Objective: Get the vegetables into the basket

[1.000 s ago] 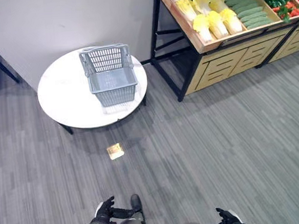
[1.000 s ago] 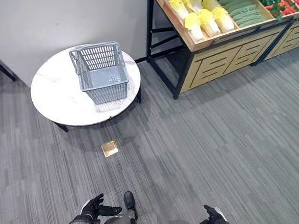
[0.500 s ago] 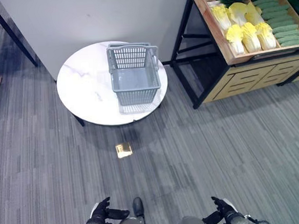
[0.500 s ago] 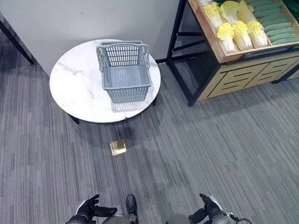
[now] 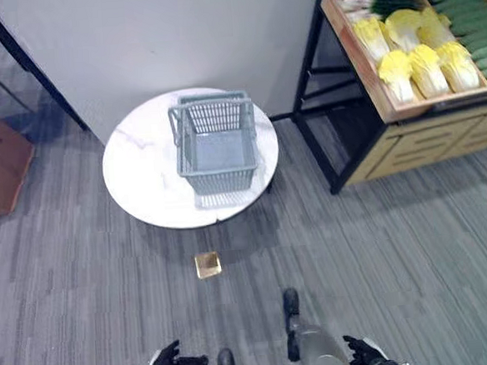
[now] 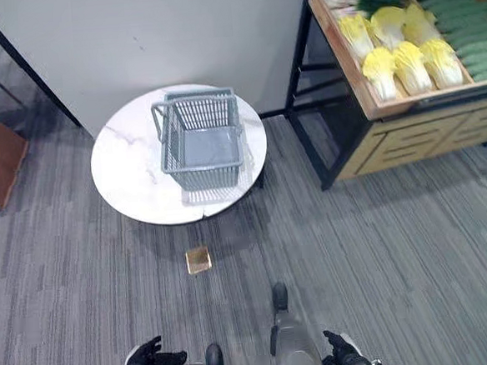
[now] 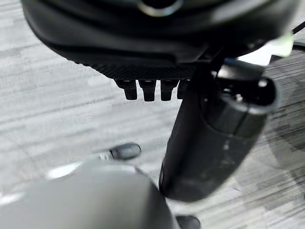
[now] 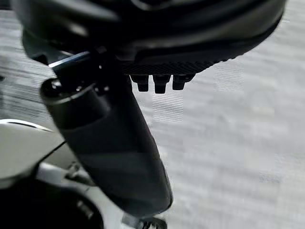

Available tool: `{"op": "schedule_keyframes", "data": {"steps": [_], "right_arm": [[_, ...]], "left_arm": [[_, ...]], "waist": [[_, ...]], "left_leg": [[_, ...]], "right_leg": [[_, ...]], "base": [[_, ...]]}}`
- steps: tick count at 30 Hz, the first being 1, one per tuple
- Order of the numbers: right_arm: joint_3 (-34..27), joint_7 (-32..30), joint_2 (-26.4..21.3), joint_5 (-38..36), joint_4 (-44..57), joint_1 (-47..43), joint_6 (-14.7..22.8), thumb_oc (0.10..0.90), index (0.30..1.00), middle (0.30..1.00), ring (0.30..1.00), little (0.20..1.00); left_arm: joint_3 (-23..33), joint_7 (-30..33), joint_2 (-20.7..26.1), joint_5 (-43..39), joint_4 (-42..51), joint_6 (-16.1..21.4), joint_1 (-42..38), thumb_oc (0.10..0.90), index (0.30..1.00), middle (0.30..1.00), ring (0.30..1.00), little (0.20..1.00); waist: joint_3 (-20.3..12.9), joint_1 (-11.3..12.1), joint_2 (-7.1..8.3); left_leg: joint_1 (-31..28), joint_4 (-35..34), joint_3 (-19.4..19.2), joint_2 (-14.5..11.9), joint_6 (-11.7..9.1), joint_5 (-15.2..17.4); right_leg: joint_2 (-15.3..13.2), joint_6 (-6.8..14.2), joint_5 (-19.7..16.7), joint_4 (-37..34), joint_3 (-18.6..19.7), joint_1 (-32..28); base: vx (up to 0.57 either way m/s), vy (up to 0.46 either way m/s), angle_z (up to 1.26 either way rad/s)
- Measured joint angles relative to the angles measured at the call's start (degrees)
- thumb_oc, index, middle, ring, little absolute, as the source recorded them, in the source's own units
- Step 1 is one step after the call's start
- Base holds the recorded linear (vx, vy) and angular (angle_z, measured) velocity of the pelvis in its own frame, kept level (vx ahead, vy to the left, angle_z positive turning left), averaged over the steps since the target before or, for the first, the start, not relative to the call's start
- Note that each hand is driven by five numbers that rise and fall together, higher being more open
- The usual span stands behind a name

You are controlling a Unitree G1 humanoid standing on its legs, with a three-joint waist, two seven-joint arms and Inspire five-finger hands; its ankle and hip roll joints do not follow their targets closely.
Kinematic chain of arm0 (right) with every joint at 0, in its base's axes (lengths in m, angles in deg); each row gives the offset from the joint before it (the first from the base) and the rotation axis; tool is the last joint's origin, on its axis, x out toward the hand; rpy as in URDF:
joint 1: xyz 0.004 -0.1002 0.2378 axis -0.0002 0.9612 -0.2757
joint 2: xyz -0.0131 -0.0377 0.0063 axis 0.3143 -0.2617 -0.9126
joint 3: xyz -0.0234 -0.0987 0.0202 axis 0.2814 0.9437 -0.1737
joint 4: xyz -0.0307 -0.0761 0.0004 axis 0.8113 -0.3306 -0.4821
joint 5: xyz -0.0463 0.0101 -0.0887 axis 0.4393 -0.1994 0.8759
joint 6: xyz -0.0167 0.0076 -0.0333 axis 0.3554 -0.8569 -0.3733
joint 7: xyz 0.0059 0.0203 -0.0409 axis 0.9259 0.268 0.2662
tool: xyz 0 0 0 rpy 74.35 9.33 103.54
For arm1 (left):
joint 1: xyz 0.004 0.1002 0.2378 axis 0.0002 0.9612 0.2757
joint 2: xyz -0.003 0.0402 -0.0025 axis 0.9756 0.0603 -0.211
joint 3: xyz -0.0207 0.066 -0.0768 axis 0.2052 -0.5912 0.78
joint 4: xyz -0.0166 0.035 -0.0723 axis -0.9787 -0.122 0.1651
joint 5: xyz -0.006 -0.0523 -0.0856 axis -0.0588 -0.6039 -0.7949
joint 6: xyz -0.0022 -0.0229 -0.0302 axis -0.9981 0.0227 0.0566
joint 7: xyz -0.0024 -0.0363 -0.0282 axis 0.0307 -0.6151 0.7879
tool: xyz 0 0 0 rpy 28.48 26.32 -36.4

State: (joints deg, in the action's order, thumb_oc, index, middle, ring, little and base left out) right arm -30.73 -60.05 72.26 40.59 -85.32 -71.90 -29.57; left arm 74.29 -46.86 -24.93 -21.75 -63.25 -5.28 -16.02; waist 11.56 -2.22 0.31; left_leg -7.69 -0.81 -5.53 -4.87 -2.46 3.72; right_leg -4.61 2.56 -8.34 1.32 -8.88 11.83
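A basket (image 5: 215,143) stands on a round desk (image 5: 143,177) against the wall; right of it, a produce stand (image 5: 415,129) holds cabbages (image 5: 423,65); a box (image 5: 0,166) sits left.

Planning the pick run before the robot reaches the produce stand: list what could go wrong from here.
1. The grey basket sits on the round white table, apart from the napa cabbages on the wooden produce stand, so each carry could drop a vegetable.
2. The brass floor plate lies before the table; a step may catch it.
3. Both the left hand and right hand hang low and hold nothing.
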Motion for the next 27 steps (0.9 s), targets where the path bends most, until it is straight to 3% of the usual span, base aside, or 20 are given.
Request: {"op": "schedule_keyframes", "data": {"steps": [1, 3, 5, 6, 7, 8, 11, 12, 13, 14, 16, 18, 20, 21, 22, 24, 26, 27], "right_arm": [[0.0, 0.0, -0.5, 0.3, 0.1, -0.1, 0.0, 0.9, 1.0, 1.0, 1.0, 1.0], [-0.1, -0.2, -2.0, 0.3, 0.3, -0.8, 0.6, 0.9, 1.0, 1.0, 1.0, 1.0], [-0.7, -0.2, -3.1, 0.2, 0.9, -2.0, 1.0, 0.9, 1.0, 1.0, 1.0, 1.0], [-0.6, -0.4, -3.6, 0.2, 1.1, -2.5, 1.4, 0.9, 1.0, 1.0, 1.0, 1.0], [-0.5, -0.5, -3.6, 0.1, 0.8, -2.5, 1.5, 0.9, 1.0, 1.0, 1.0, 1.0], [-0.6, -0.8, -3.6, 0.0, 0.5, -2.6, 1.6, 0.9, 1.0, 1.0, 1.0, 1.0], [-0.9, -1.5, -3.4, -0.5, -0.3, -2.5, 1.9, 0.9, 1.0, 1.0, 1.0, 1.0], [-1.3, -1.3, -2.8, -0.4, -1.6, -2.4, 1.7, 0.9, 1.0, 1.0, 1.0, 1.0], [-1.3, -1.4, -2.5, -0.4, -2.3, -2.4, 1.6, 0.9, 1.0, 1.0, 1.0, 1.0], [-1.3, -1.4, -2.4, -0.4, -2.4, -2.2, 1.5, 0.9, 1.0, 1.0, 1.0, 1.0], [-1.4, -2.1, -2.3, -0.4, -2.7, -1.2, 1.5, 0.9, 1.0, 1.0, 1.0, 1.0], [-2.2, -2.3, -2.4, -0.4, -4.4, -0.5, 0.8, 0.9, 1.0, 1.0, 1.0, 1.0], [-3.3, -2.3, -2.7, -0.4, -4.3, 0.6, 0.6, 0.9, 1.0, 1.0, 1.0, 1.0], [-4.5, -2.2, -3.8, -0.3, -4.1, 2.1, 0.9, 0.9, 1.0, 1.0, 1.0, 1.0], [-5.9, -2.3, -4.7, -0.3, -3.8, 3.3, 1.2, 0.9, 1.0, 1.0, 1.0, 1.0], [-6.5, -2.4, -3.2, -0.3, -4.3, 4.2, 0.9, 0.9, 1.0, 1.0, 1.0, 1.0], [-6.2, -2.2, -1.5, -0.2, -4.3, 4.2, 0.6, 0.9, 1.0, 1.0, 1.0, 1.0], [-6.0, -2.1, -0.7, -0.2, -4.2, 4.1, 0.6, 0.9, 1.0, 1.0, 1.0, 1.0]], "left_arm": [[0.1, -0.1, 0.0, 0.0, 0.0, 0.1, 0.0, 0.9, 1.0, 1.0, 1.0, 1.0], [0.1, 0.0, 0.2, 0.0, 0.2, 0.7, -0.8, 0.9, 1.0, 1.0, 1.0, 1.0], [0.2, -0.1, 0.2, -0.1, 0.2, 0.9, -1.7, 0.9, 1.0, 1.0, 1.0, 1.0], [0.8, -0.1, 0.4, -1.2, 0.4, 0.9, -3.0, 0.9, 1.0, 1.0, 1.0, 1.0], [0.9, -0.2, 0.4, -1.2, 0.5, 0.8, -3.4, 0.9, 1.0, 1.0, 1.0, 1.0], [0.8, -0.2, 0.5, -1.2, 0.9, 0.8, -3.5, 0.9, 1.0, 1.0, 1.0, 1.0], [0.4, -0.2, 0.4, -1.2, 2.1, 0.8, -3.9, 0.9, 1.0, 1.0, 1.0, 1.0], [-0.1, -0.1, 0.5, -1.2, 2.1, 0.7, -4.0, 0.9, 1.0, 1.0, 1.0, 1.0], [-0.3, 0.0, 0.5, -1.1, 2.1, 0.8, -3.8, 0.9, 1.0, 1.0, 1.0, 1.0], [-0.3, 0.0, 0.7, -1.2, 2.1, 0.7, -3.7, 0.9, 1.0, 1.0, 1.0, 1.0], [-0.4, 0.3, 0.8, -1.1, 2.0, 0.6, -3.7, 0.9, 1.0, 1.0, 1.0, 1.0], [-0.3, 0.3, 0.7, -1.1, 2.0, 0.6, -3.6, 0.9, 1.0, 1.0, 1.0, 1.0], [-0.4, 0.3, 0.5, -0.9, 2.0, 0.6, -2.8, 0.9, 1.0, 1.0, 1.0, 1.0], [-0.5, 0.3, -0.3, -0.4, 2.1, 0.6, -1.8, 0.9, 1.0, 1.0, 1.0, 1.0], [-0.5, 0.2, -1.2, -0.1, 2.0, 0.6, -1.2, 0.9, 1.0, 1.0, 1.0, 1.0], [-0.5, 0.4, -0.1, 0.3, 1.6, 0.6, -1.1, 0.9, 1.0, 1.0, 1.0, 1.0], [-1.1, 0.8, 0.9, 0.9, 1.6, 0.4, -1.1, 0.9, 1.0, 1.0, 1.0, 1.0], [-1.7, 0.9, 1.2, 1.3, 1.6, 0.4, -1.1, 0.9, 1.0, 1.0, 1.0, 1.0]], "waist": [[-0.1, 0.1, 0.07], [-0.2, 0.1, 0.32], [-0.3, 0.2, 0.38], [0.0, 1.0, 0.99], [0.5, 1.3, 1.78], [0.5, 1.4, 1.88], [0.5, 1.1, 2.17], [0.4, 1.3, 2.04], [0.3, 1.3, 1.81], [0.3, 1.3, 1.65], [-0.1, 1.3, 0.9], [-0.1, 1.5, 0.22], [-0.3, 1.4, -0.3], [-1.1, 1.2, -1.95], [-1.6, 1.0, -3.41], [-2.9, 1.3, -0.74], [-2.9, 1.4, 0.41], [-2.9, 1.5, 0.59]], "left_leg": [[1.0, 3.4, 0.2, -0.7, -0.3, -0.2], [5.3, 13.6, 0.2, -1.3, -2.7, -0.1], [9.4, 21.5, 2.1, -2.0, -6.4, -2.3], [12.9, 29.3, 3.4, -2.0, -9.8, -5.0], [13.3, 30.7, 3.3, -2.2, -10.1, -5.2], [13.7, 30.8, 2.7, -2.4, -9.8, -5.0], [15.2, 21.4, -3.4, -3.9, -8.4, -5.2], [14.7, 13.1, -6.3, -5.6, -7.3, -6.4], [13.8, 6.8, -7.7, -6.8, -7.4, -7.9], [13.7, 3.1, -8.2, -8.3, -7.0, -9.1], [13.8, -2.3, -8.0, -11.6, -8.6, -13.3], [12.6, -4.6, -7.5, -13.3, -8.9, -14.7], [10.7, -4.5, -9.5, -12.5, -8.8, -14.7], [9.9, -3.0, -9.8, -11.5, -7.4, -15.4], [9.6, -2.3, -10.7, -10.8, -4.4, -13.1], [8.5, -3.6, -12.7, -5.0, -2.1, -11.9], [8.6, -4.2, -14.1, -1.1, 0.4, -11.2], [8.5, -4.2, -14.3, -0.4, 1.0, -10.9]], "right_leg": [[0.5, -0.2, 0.0, -0.4, -0.7, -1.3], [0.7, -3.0, 0.5, -0.3, -1.5, -2.8], [1.0, -4.0, 1.9, -0.2, -1.7, -3.7], [0.7, -5.4, 2.9, -0.5, -2.3, -5.5], [0.7, -5.7, 3.1, -0.8, -2.6, -6.6], [0.6, -6.1, 3.4, -1.4, -3.0, -7.7], [1.0, -6.7, 5.0, -3.2, -4.7, -10.4], [1.8, -5.4, 5.5, -4.1, -5.4, -11.2], [2.7, -5.2, 5.6, -4.3, -5.6, -11.4], [3.3, -5.4, 5.7, -4.2, -5.8, -11.6], [4.5, -4.3, 6.6, -4.2, -5.4, -12.2], [4.2, -2.9, 7.3, -4.2, -3.7, -14.2], [3.0, -1.9, 7.3, -4.2, -3.1, -15.8], [2.6, -0.4, 8.1, -3.2, -2.4, -16.0], [1.8, 0.6, 8.9, -1.9, -2.1, -16.2], [-4.0, 2.5, 10.4, 2.2, 0.7, -13.5], [-8.0, 3.2, 10.3, 4.1, 1.8, -11.6], [-8.9, 3.5, 9.9, 4.7, 2.4, -11.2]], "base": [[0.14, -0.228, 0.44], [0.11, -0.207, 0.15], [0.16, -0.212, 0.09], [0.16, -0.14, 0.14], [0.14, -0.085, 0.17], [0.11, -0.014, 0.26], [0.18, 0.069, 0.31], [0.2, 0.177, 0.24], [0.2, 0.188, 0.07], [0.21, 0.198, -0.12], [0.28, 0.271, -0.16], [0.28, 0.304, -0.26], [0.17, 0.332, -0.29], [0.18, 0.431, -0.25], [0.08, 0.277, -0.11], [0.07, 0.293, -0.1], [0.03, 0.223, -0.12], [0.04, 0.235, -0.05]]}}
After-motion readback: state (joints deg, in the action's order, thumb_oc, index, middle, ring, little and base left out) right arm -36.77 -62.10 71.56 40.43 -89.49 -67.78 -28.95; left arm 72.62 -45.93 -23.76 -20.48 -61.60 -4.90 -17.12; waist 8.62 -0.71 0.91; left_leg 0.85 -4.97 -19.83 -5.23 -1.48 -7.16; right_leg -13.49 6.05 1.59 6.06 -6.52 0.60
